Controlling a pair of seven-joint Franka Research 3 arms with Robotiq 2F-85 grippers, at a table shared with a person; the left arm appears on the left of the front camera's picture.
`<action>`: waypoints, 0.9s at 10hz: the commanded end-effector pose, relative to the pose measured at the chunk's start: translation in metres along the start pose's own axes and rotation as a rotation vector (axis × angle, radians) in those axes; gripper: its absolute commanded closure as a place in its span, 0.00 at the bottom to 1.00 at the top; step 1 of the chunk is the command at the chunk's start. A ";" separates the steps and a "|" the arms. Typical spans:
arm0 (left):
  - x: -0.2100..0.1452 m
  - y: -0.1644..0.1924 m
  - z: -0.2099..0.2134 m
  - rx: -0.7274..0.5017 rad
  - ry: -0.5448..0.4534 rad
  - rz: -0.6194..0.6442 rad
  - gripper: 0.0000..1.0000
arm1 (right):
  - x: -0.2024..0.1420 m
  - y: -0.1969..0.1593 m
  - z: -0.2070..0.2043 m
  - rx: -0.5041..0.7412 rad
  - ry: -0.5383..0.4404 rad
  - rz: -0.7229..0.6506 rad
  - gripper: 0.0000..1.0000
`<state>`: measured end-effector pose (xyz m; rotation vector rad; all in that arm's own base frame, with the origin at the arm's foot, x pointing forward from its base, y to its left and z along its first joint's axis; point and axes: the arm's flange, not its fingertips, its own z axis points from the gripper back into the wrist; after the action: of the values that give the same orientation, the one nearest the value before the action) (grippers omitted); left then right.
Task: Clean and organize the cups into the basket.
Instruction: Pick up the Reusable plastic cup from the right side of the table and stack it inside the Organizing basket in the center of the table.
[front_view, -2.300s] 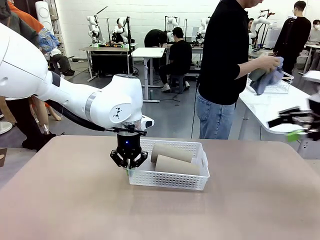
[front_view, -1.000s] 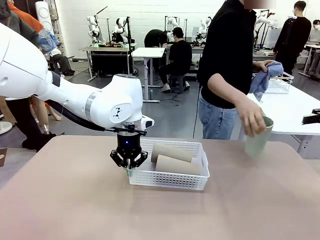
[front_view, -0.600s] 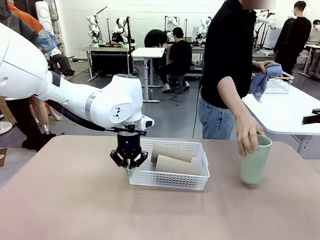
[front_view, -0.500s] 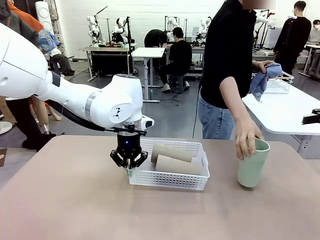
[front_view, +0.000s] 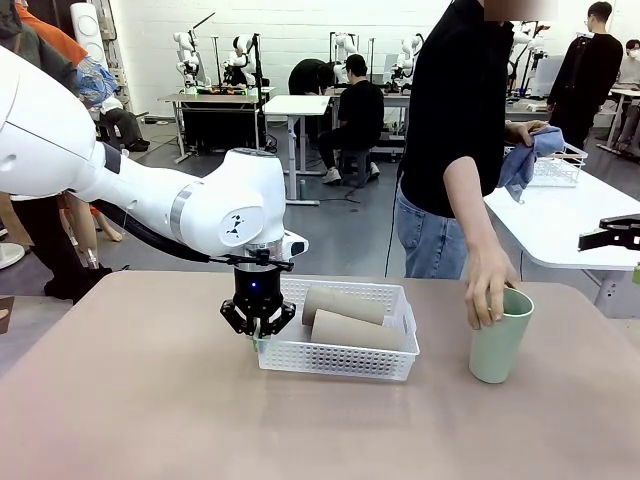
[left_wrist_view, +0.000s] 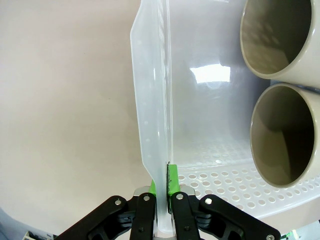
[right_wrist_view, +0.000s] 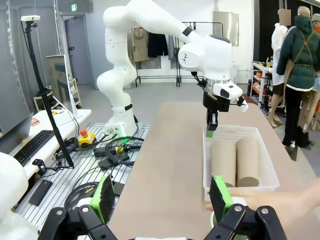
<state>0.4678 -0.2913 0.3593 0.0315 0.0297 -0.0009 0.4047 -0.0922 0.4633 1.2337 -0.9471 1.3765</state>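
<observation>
Nearest, the left gripper (front_view: 259, 337) is clamped tight on the left wall of the white basket (front_view: 340, 362) — two brown cups (front_view: 355, 330) lie side by side inside. To its right a mint cup (front_view: 498, 340) stands upright, a person's hand (front_view: 487, 293) on its rim. Off beyond the table's right side, the right gripper (right_wrist_view: 162, 197) hangs wide apart, holding nothing.

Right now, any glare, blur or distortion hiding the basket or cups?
Left wrist view: glare patch on the basket floor, rim bowed by the lens, brown cups sharp. Front view: evenly lit, mint cup clear. Right wrist view: person's hand blurred.
</observation>
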 end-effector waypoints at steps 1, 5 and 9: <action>0.000 0.002 0.001 0.001 -0.001 -0.007 1.00 | -0.001 0.006 -0.002 -0.012 0.001 -0.019 0.00; 0.000 0.002 0.001 0.001 -0.001 -0.007 1.00 | -0.001 0.006 -0.002 -0.012 0.001 -0.019 0.00; 0.000 0.002 0.001 0.001 -0.001 -0.007 1.00 | -0.001 0.006 -0.002 -0.012 0.001 -0.019 0.00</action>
<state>0.4678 -0.2913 0.3593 0.0315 0.0297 -0.0009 0.4036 -0.0944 0.4628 1.2310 -0.9496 1.3706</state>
